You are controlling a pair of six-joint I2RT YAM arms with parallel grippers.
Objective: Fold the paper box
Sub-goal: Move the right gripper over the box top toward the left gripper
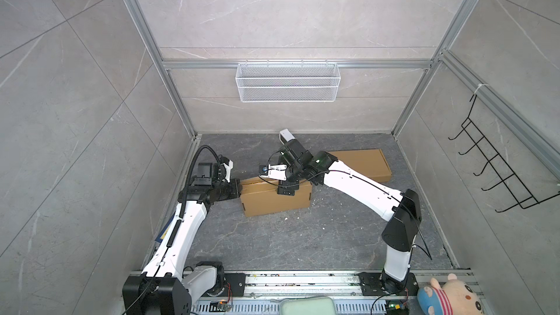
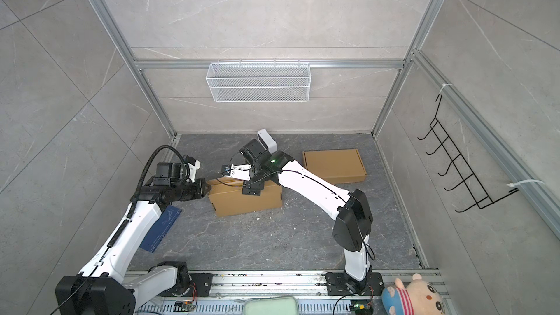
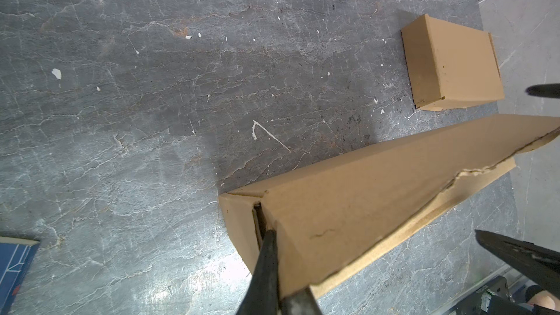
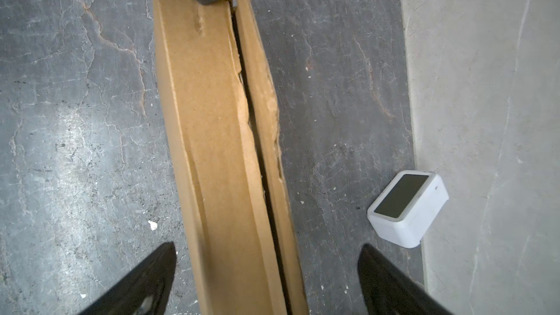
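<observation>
I see the box [image 1: 272,201] [image 2: 245,199] near the middle of the dark floor [image 1: 303,237], a long brown cardboard one stood on a narrow long side, its broad face towards me and its length slightly skewed. From the right wrist view, a dark slit runs the length of the box [image 4: 209,116] along its top between lid and wall, its edges frayed and crumpled. From the left wrist view, the box [image 3: 363,207] has a seam gaping at its near end corner.
</observation>
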